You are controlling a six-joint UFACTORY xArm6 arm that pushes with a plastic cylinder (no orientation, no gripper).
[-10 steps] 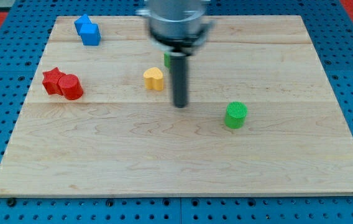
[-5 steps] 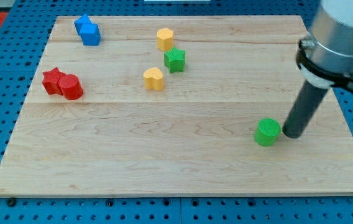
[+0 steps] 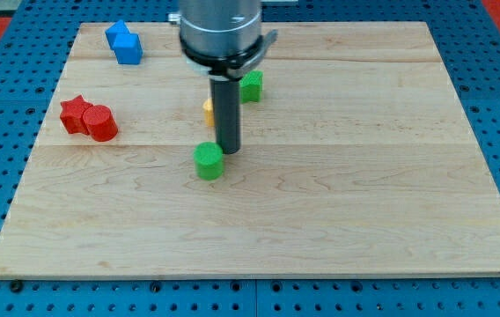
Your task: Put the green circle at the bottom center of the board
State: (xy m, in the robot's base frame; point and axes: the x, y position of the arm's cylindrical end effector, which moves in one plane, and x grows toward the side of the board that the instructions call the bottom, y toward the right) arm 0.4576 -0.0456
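Observation:
The green circle (image 3: 208,161) stands on the wooden board (image 3: 364,220), a little left of the board's middle. My tip (image 3: 229,150) is just to the circle's upper right, touching or nearly touching it. The rod rises from there to the arm's grey body at the view's top.
A green star (image 3: 252,85) sits right of the rod. A yellow block (image 3: 208,109) is mostly hidden behind the rod. A red star (image 3: 75,114) and a red cylinder (image 3: 101,123) sit together at the left. Blue blocks (image 3: 124,43) stand at the top left.
The green circle has moved far to the left, from the board's right side to left of centre. My tip went with it and now hides the yellow blocks.

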